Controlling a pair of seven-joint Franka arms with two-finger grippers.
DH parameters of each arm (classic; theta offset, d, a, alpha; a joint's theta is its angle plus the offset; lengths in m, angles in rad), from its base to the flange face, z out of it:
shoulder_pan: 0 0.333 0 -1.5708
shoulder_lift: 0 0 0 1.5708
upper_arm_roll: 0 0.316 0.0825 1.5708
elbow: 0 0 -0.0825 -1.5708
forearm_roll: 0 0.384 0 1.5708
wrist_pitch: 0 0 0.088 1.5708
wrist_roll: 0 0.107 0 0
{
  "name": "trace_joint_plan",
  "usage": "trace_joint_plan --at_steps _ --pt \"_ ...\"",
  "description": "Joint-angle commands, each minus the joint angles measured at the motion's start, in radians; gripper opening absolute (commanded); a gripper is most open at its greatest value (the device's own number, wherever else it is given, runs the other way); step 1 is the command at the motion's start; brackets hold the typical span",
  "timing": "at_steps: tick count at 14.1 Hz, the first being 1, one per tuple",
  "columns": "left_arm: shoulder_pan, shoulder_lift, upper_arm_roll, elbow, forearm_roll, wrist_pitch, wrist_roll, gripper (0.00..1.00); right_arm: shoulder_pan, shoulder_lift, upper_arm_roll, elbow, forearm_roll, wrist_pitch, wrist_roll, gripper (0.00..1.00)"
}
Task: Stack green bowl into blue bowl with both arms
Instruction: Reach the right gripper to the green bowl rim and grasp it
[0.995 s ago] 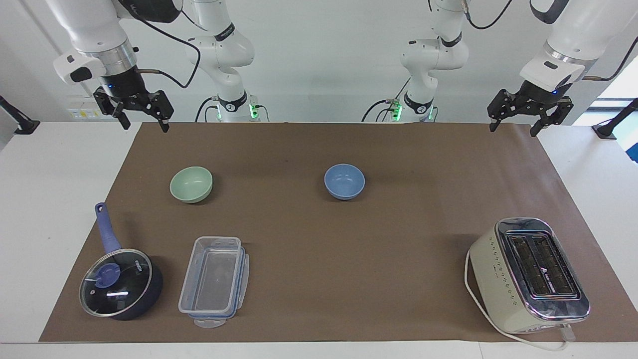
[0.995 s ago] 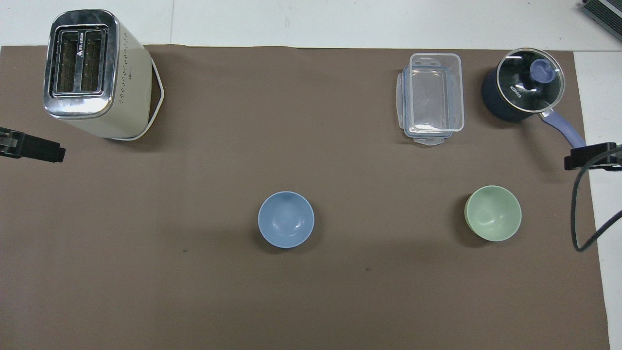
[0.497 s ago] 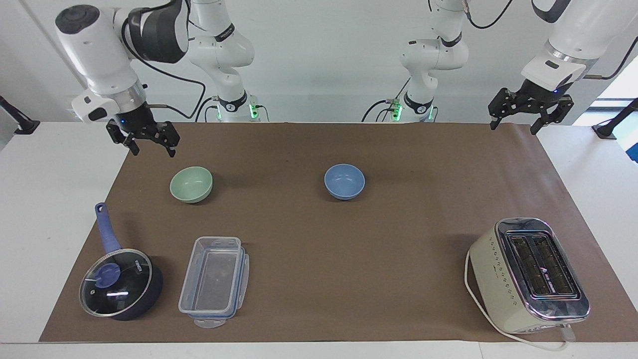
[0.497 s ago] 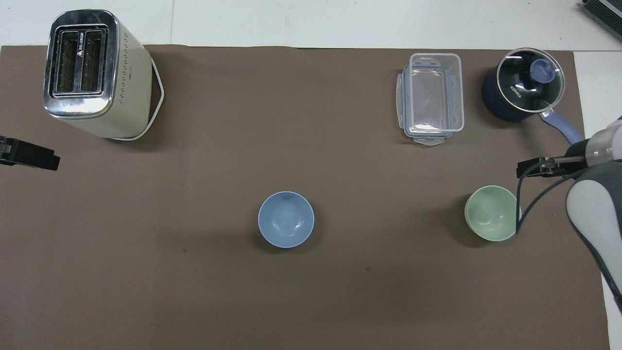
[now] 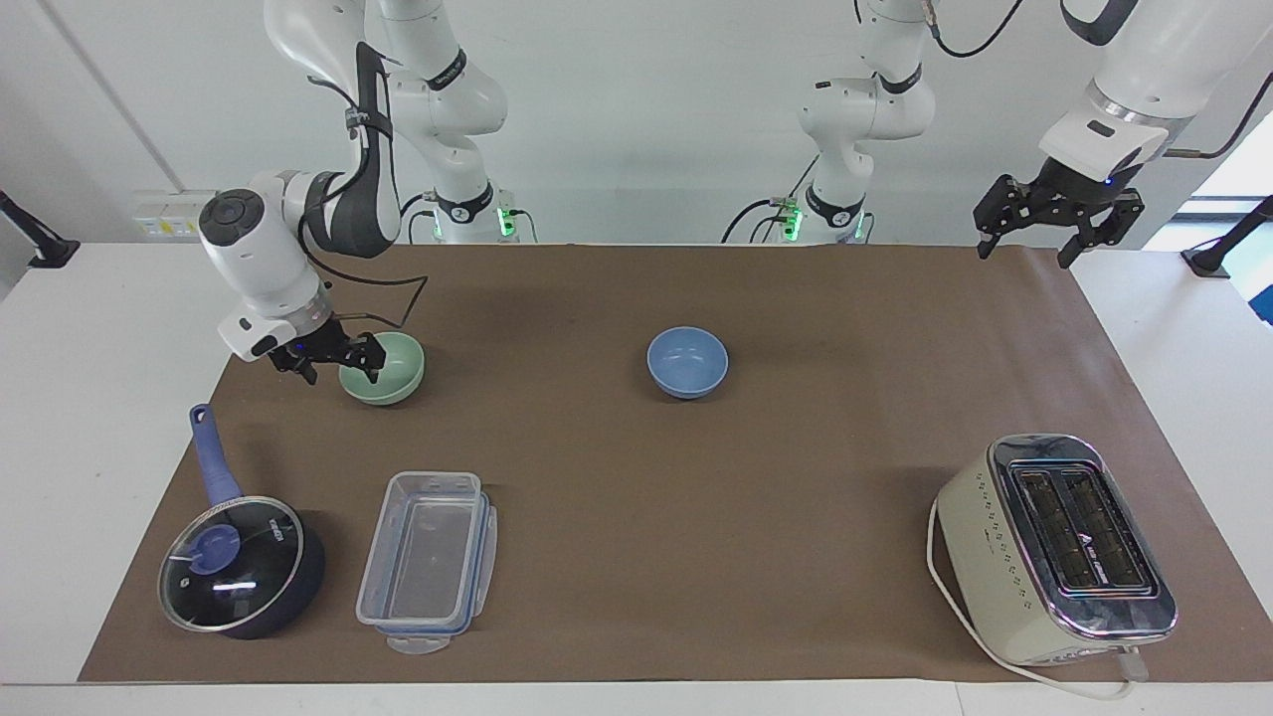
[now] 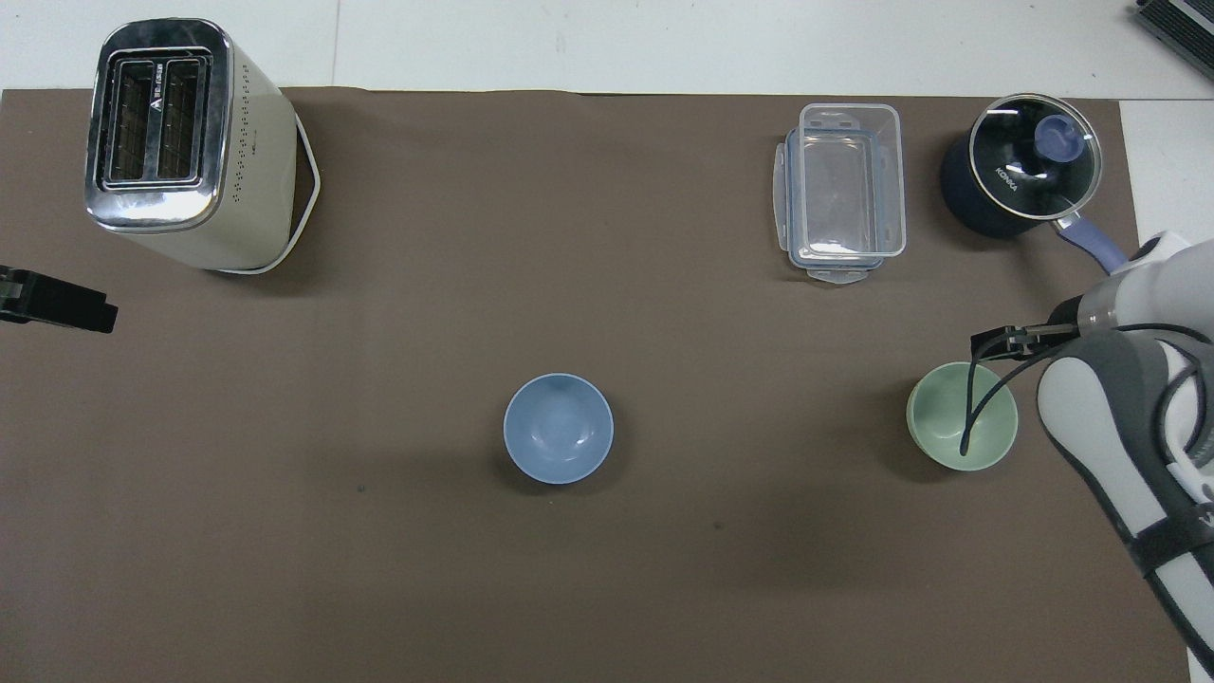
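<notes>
The right gripper (image 5: 336, 364) is down low at the green bowl (image 5: 388, 370), fingers spread wide, one finger at the bowl's rim on the side toward the right arm's end of the tabletop, the other just outside it. Nothing is held. Whether that finger touches the rim, I cannot tell.

The green bowl sits on the brown mat (image 5: 636, 497) toward the right arm's end, well in from the mat's edges. The blue bowl (image 5: 687, 362) stands upright near the middle of the mat, well apart from it. The left gripper (image 5: 1057, 221) waits, open and empty, high over the mat at the left arm's end, about midway between the robots' side and the opposite side.

This looks like the reach for the pickup. To do it well, one finger should drop inside the bowl and one outside, so the wall sits squarely between them before closing. Close gently: a light bowl pinched at one side may tilt or slide. Lift straight up and keep it level. The saucepan (image 5: 242, 563) and clear plastic box (image 5: 428, 562) nearby are out of the way.
</notes>
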Motion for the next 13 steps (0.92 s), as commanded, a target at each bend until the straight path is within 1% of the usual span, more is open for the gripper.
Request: trace_joint_plan --at_steps 1,4,5,7,9,10,13 --pt "0.014 -0.018 -0.011 -0.016 0.017 -0.010 0.006 1.00 -0.041 -0.041 0.007 -0.095 0.013 0.066 -0.064 1.00" --pt "0.014 -0.020 -0.011 -0.016 0.017 -0.010 0.006 1.00 -0.044 -0.043 0.007 -0.121 0.013 0.083 -0.072 1.00" --pt "0.014 -0.018 -0.011 -0.016 0.017 -0.010 0.006 1.00 -0.046 -0.037 0.007 -0.130 0.013 0.099 -0.082 0.84" --pt "0.014 -0.018 -0.011 -0.016 0.017 -0.010 0.006 1.00 -0.046 -0.037 0.007 -0.132 0.013 0.101 -0.090 0.41" --pt "0.014 -0.020 -0.012 -0.016 0.017 -0.010 0.006 1.00 -0.043 -0.035 0.007 -0.132 0.013 0.097 -0.080 0.06" --pt "0.014 -0.018 -0.011 -0.016 0.017 -0.010 0.006 1.00 -0.043 -0.035 0.007 -0.130 0.013 0.097 -0.080 0.00" --pt "0.014 -0.018 -0.011 -0.016 0.017 -0.010 0.006 1.00 -0.043 -0.034 0.007 -0.126 0.013 0.094 -0.078 0.00"
